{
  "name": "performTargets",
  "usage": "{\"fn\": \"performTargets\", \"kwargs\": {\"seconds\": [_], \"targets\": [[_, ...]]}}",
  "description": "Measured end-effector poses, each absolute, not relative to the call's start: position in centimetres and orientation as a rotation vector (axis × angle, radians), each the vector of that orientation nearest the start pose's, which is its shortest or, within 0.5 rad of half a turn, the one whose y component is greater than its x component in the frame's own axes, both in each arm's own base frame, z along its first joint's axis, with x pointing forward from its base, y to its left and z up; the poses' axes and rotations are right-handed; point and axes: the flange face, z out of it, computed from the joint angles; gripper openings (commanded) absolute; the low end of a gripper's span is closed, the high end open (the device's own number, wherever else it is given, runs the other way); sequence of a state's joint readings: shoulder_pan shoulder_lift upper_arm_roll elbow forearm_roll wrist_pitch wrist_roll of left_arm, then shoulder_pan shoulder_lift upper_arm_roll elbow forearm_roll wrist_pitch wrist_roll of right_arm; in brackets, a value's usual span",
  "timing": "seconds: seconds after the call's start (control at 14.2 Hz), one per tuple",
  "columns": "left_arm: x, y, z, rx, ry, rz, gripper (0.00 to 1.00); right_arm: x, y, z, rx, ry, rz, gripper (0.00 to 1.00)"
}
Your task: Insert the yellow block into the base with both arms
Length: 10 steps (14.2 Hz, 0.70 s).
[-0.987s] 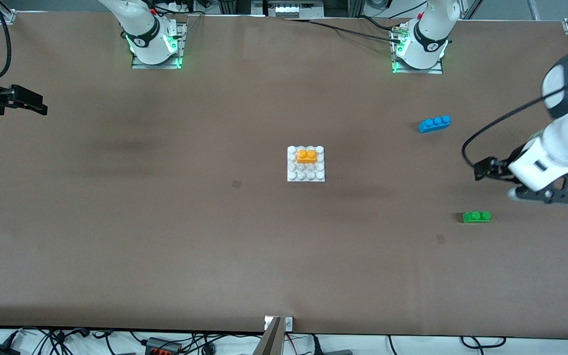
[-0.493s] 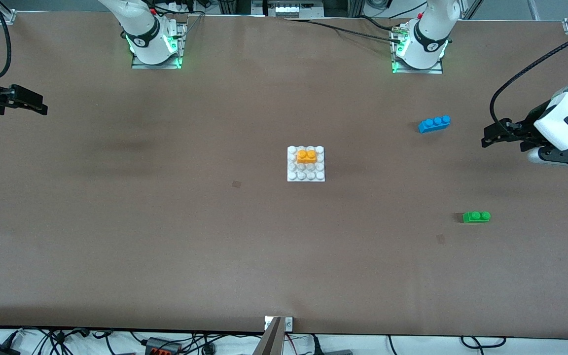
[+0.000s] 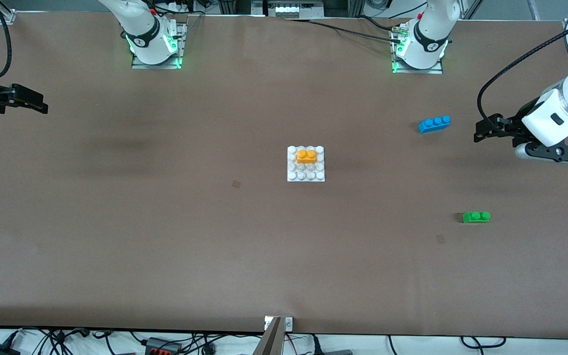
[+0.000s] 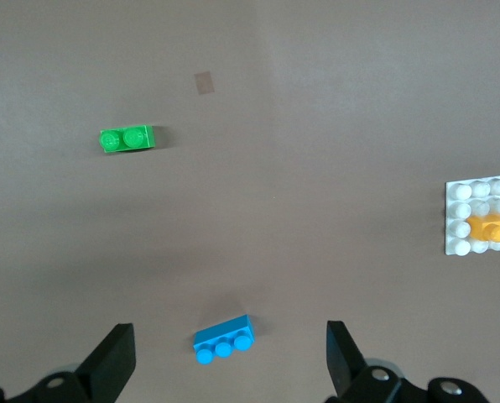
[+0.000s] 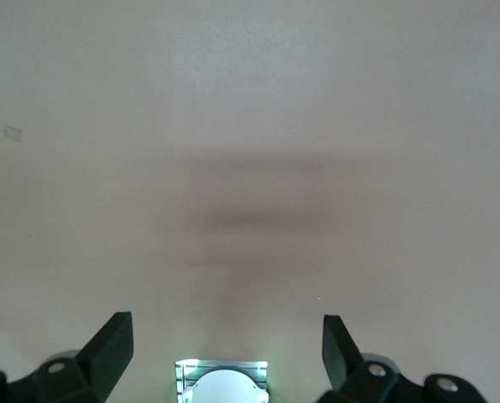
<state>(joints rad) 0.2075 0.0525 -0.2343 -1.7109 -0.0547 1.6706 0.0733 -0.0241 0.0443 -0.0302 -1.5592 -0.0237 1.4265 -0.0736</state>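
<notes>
Orange-yellow block sits on base, 12 o'clock rows; insertion looks done. Left gripper & right gripper spread, empty; nxt: park.

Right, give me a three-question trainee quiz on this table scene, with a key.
1. True or false: the yellow block sits on the base.
2. Which brick lies nearest the front camera? A) blue brick B) green brick C) the yellow block
3. Fill in: the left end effector hangs over bare table toward the left arm's end, its jaws ____, holding nothing.

The right end effector waits, open and empty, over the right arm's end of the table.

Key: 1 true; 2 B; 3 open.
</notes>
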Motion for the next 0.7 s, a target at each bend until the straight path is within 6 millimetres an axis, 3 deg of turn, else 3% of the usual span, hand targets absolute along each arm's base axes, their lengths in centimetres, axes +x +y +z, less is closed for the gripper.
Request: {"fn": "performTargets", "kwargs": {"seconds": [0.7], "targets": [[57.0,-1.6,54.1,-3.204,0.146,0.134,1.0,55.4,-4.2,59.5,-3.148,-0.003,0.234,1.0]]}}
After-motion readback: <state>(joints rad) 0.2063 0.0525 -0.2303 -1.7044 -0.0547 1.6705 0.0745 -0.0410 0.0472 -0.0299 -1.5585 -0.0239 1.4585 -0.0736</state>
